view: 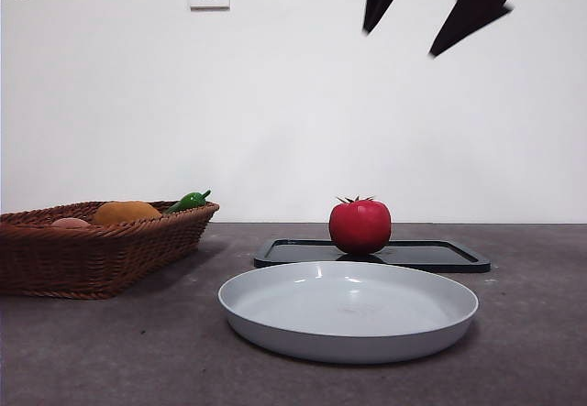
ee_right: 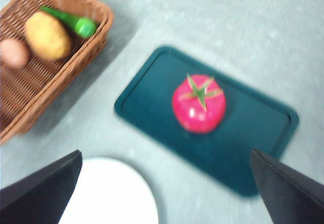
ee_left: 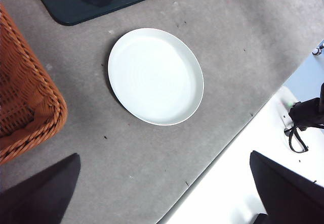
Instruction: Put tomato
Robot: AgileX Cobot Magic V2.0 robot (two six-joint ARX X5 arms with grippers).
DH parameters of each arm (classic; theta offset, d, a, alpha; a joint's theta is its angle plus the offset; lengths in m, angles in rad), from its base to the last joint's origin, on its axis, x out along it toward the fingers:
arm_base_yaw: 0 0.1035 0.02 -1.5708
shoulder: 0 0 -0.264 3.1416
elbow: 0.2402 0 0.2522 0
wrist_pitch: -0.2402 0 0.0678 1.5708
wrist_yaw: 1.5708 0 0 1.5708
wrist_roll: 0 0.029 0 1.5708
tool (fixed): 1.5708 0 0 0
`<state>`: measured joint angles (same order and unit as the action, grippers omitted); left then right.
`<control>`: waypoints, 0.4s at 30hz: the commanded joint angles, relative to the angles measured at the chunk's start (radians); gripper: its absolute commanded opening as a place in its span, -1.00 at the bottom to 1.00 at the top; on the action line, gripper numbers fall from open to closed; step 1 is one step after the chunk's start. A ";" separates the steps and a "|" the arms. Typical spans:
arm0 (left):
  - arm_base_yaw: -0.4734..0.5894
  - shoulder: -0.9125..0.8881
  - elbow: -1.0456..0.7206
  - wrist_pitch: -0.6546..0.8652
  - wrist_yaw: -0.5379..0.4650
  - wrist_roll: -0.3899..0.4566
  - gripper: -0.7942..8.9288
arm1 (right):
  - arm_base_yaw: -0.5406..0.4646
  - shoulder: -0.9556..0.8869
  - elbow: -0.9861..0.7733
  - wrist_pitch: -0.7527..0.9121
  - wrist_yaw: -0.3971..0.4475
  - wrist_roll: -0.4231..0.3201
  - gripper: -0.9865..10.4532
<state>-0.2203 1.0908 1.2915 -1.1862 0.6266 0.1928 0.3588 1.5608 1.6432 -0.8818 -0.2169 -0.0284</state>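
Tomato (view: 359, 226) upright on the dark tray (view: 440, 257), right tool (view: 431, 12) high above, jaws spread, empty.

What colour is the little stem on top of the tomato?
Green, on the red tomato; the right wrist view shows it best.

One tomato (view: 359, 226), one tray (view: 440, 256), one plate (view: 348, 312), one basket (view: 92, 259) (three items inside)
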 commanded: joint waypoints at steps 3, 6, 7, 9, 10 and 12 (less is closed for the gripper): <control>-0.003 0.005 0.023 0.005 0.003 0.004 0.25 | 0.005 -0.094 -0.017 -0.069 -0.032 0.009 0.14; -0.003 0.005 0.023 0.004 0.003 0.004 0.25 | 0.006 -0.196 -0.091 -0.063 -0.046 0.009 0.14; -0.003 0.005 0.023 0.004 0.003 0.004 0.25 | 0.006 -0.235 -0.129 -0.053 -0.046 0.010 0.14; -0.003 0.005 0.023 0.004 0.003 0.004 0.25 | 0.006 -0.313 -0.205 -0.035 -0.046 0.010 0.14; -0.003 0.005 0.023 0.005 0.003 0.004 0.25 | 0.006 -0.355 -0.246 -0.034 -0.046 0.010 0.14; -0.003 0.005 0.023 0.005 0.003 0.005 0.25 | 0.006 -0.430 -0.319 -0.037 -0.050 0.011 0.14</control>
<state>-0.2203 1.0908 1.2915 -1.1858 0.6266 0.1925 0.3592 1.1439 1.3415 -0.9215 -0.2626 -0.0277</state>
